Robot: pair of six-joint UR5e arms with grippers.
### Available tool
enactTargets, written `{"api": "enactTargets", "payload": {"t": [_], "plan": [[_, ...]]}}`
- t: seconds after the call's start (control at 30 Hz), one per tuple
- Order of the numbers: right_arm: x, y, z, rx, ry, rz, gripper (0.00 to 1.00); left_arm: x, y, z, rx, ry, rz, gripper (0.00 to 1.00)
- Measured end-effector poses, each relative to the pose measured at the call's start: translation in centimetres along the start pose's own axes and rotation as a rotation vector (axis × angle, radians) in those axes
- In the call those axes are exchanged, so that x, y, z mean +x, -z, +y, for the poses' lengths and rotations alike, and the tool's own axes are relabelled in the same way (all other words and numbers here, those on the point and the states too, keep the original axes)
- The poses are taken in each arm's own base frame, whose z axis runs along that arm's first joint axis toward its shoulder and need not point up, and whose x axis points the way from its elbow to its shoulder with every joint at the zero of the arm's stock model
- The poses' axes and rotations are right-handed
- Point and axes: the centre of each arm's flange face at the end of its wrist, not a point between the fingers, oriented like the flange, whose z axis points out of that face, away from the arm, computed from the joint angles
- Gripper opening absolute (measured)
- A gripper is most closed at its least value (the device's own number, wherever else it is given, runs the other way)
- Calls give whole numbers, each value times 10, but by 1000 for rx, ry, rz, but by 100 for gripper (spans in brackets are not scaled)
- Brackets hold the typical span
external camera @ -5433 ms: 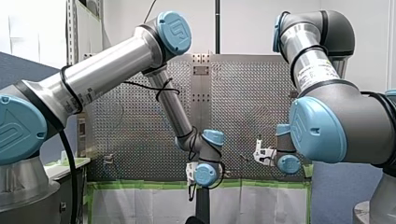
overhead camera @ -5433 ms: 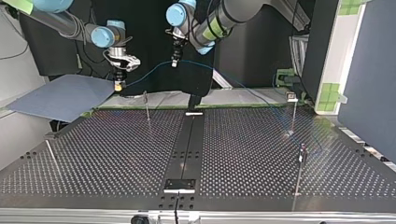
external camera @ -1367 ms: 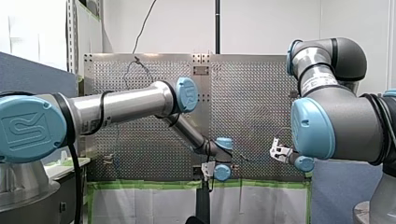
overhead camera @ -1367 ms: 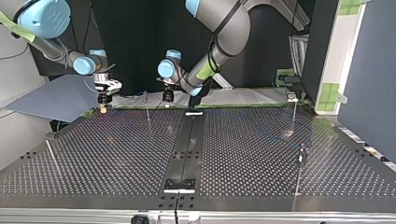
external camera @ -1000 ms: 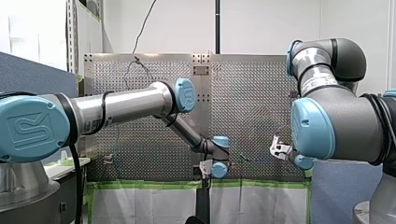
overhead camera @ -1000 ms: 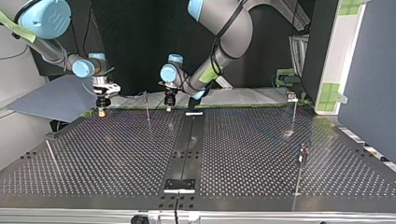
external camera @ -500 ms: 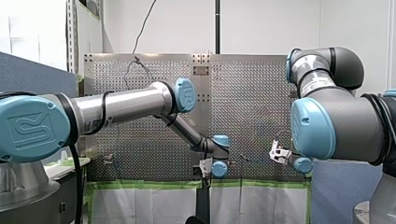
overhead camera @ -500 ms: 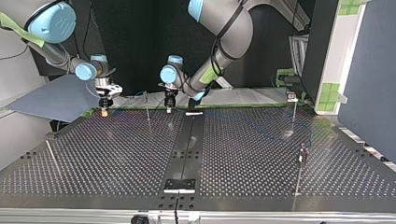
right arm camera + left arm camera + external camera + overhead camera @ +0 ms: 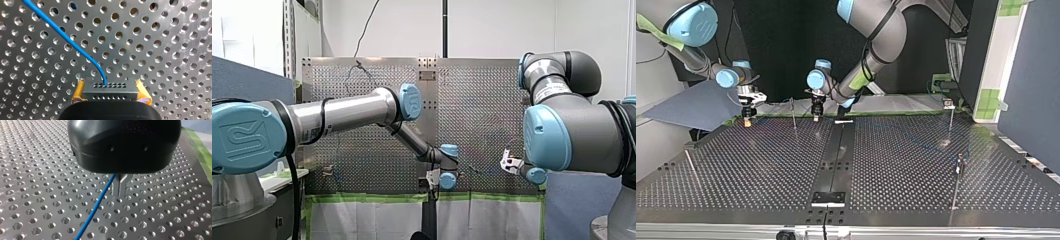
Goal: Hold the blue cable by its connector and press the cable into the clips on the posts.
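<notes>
Thin blue cable (image 9: pixel 67 41) plugged into grey block connector (image 9: pixel 110 93), clamped between right gripper's (image 9: pixel 110 92) yellow pads (image 9: pixel 78 92). Farther along, pinched by left gripper's (image 9: pixel 119 188) closed metal fingers (image 9: pixel 115 187).

Perforated table (image 9: pixel 916 165): dark metal, holes in a regular grid. A solid dark strip (image 9: pixel 837 155) runs down its middle in the top view, with a small plate (image 9: pixel 828 198) at the near end and a pale bar (image 9: pixel 844 121) at the far end. Three thin posts stand upright: left post (image 9: pixel 793 116), far right post (image 9: pixel 950 120), near right post (image 9: pixel 956 182). Green tape (image 9: pixel 896 114) runs along the far edge. A slanted pale rod (image 9: pixel 692 169) sits near the left edge; lying or standing, cannot tell.
</notes>
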Motion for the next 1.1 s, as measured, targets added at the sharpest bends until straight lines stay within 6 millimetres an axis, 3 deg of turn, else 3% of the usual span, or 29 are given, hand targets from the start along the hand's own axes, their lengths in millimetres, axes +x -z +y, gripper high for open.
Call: {"api": "enactTargets", "payload": {"t": [0.3, 0.37, 0.4, 0.47, 0.5, 0.57, 0.83, 1.1], "plan": [[-1, 0, -1, 5, -1, -3, 0, 1, 1, -2, 7, 0, 3, 0], [-2, 0, -1, 5, -1, -4, 0, 2, 2, -2, 10, -1, 5, 44], [-2, 0, -1, 5, -1, -5, 0, 3, 3, -2, 12, -3, 7, 44], [-2, 1, -2, 6, -2, -6, 0, 4, 4, -3, 19, -7, 11, 79], [-3, 1, -2, 6, -2, -7, 0, 4, 5, -4, 24, -12, 13, 79], [-3, 1, -2, 6, -2, -8, 0, 5, 5, -5, 31, -16, 15, 99], [-3, 1, -3, 8, -3, -10, 0, -1, 6, -5, 75, -16, 37, 99], [-5, 1, -6, 9, -3, -18, 0, -25, 18, -15, 122, -45, 58, 99]]}}
